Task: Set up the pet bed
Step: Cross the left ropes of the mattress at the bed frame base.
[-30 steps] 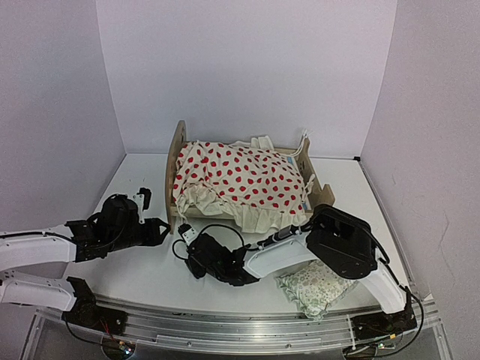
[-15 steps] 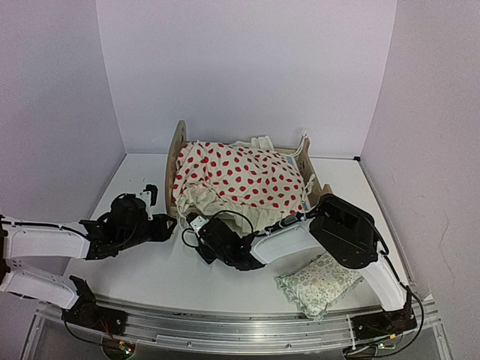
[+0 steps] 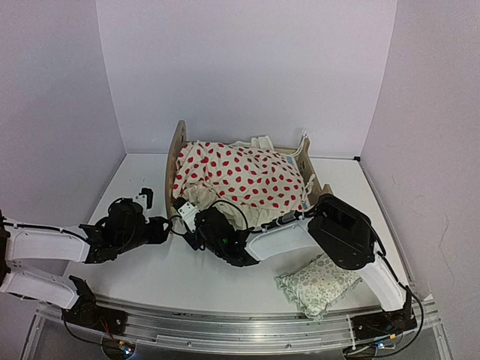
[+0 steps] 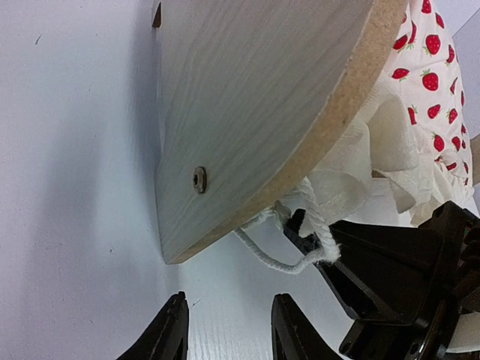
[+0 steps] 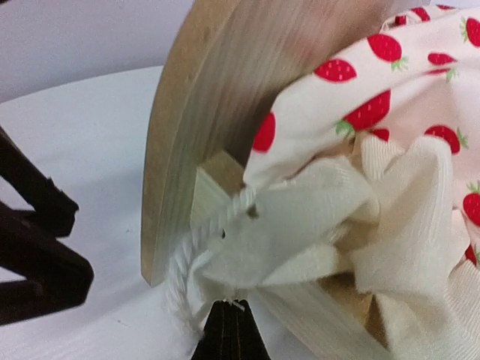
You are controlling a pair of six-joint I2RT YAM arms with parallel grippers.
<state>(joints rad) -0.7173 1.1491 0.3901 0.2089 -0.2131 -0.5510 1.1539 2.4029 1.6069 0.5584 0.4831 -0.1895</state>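
Note:
The pet bed (image 3: 175, 154) stands at the back middle with its light-wood arched headboard (image 4: 247, 112) on the left. A cream red-dotted cushion (image 3: 244, 178) is heaped on it. A white cord (image 4: 281, 260) hangs from the bed's near-left corner beside a white fabric corner (image 5: 300, 225). My right gripper (image 5: 232, 334) is shut on the cord's end at that corner (image 3: 185, 225). My left gripper (image 4: 229, 334) is open just left of it (image 3: 161, 229), low over the table, short of the headboard's foot, with nothing between its fingers.
A small green floral pillow (image 3: 316, 283) lies on the table at the near right, beside the right arm's elbow (image 3: 341, 232). White walls close in the table (image 3: 142, 180) on the left, back and right.
My right gripper has moved up and left to the bed's near-left corner. My left gripper has stayed about in place, with its jaws slightly narrower.

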